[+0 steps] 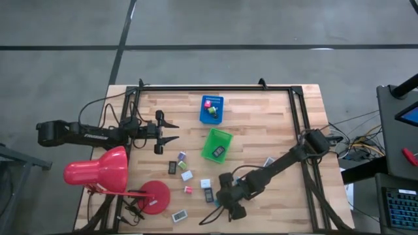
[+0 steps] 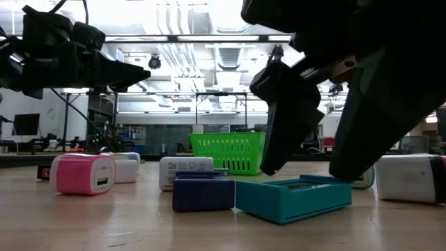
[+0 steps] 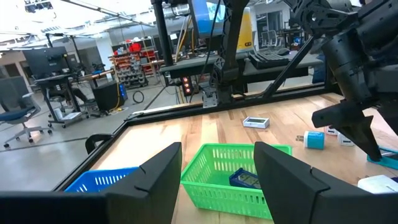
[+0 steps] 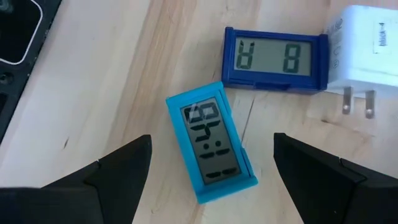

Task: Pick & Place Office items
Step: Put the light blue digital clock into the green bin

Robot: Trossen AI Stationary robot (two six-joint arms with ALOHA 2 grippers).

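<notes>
At nine o'clock on the tabletop point(image 1: 274, 124), the left gripper point(image 1: 171, 131) waited, fingers apart and empty, facing the green tray point(image 1: 216, 144). At six o'clock, the right gripper point(image 1: 228, 199) hung over a teal clock point(image 4: 211, 142), fingers wide, likely lining up a grasp. Its wrist view showed the clock centred between them; a dark blue clock point(image 4: 275, 59) lay just beside.

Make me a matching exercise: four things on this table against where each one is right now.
Things:
1. teal digital clock
2. dark blue digital clock
3. red desk lamp
4. green basket

Places:
A. table's left front corner
B. mid-table, below the blue tray
C. between the open right gripper's fingers
D. beside a white charger plug

Pairs: 1-C, 2-D, 3-A, 4-B
</notes>
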